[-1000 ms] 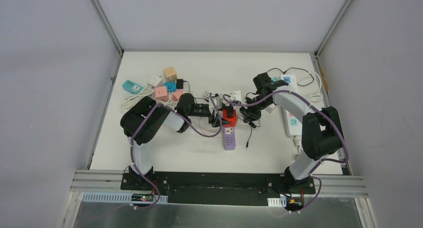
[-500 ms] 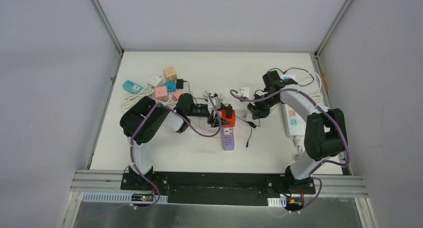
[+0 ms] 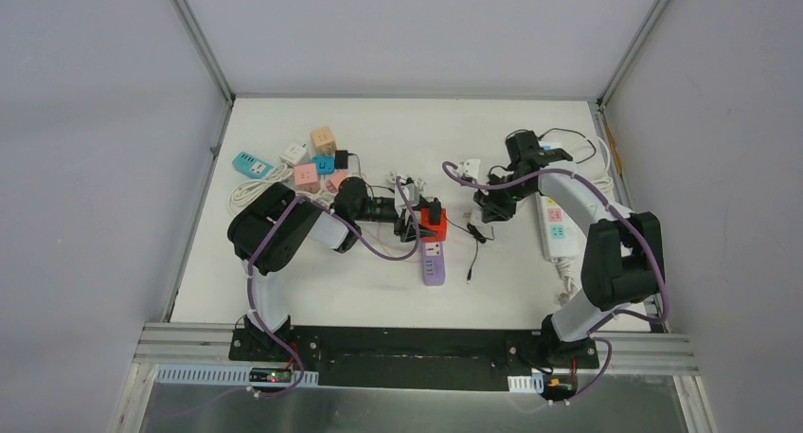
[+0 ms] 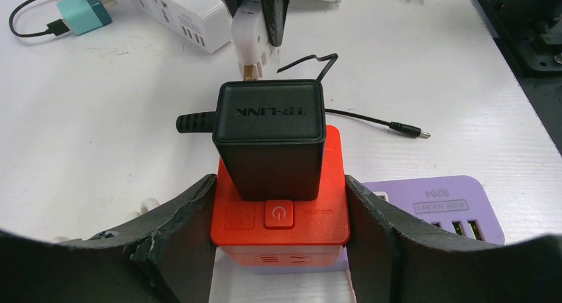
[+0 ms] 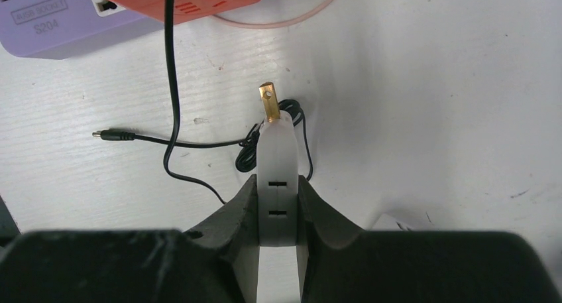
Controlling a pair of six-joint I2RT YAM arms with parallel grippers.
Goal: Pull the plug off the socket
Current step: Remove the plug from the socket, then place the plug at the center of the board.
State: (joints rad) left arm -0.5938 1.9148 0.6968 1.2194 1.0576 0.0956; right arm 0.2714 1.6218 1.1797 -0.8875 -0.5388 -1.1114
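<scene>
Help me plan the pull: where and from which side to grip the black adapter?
Probably pinch the adapter on its flat walls clear of the cord stub, from above: it stands upright in the red socket.

Left tool (image 3: 417, 225) around red socket cube (image 3: 437, 229), black adapter (image 3: 433, 211) on top, right tool (image 3: 484, 208) well apart to its right
</scene>
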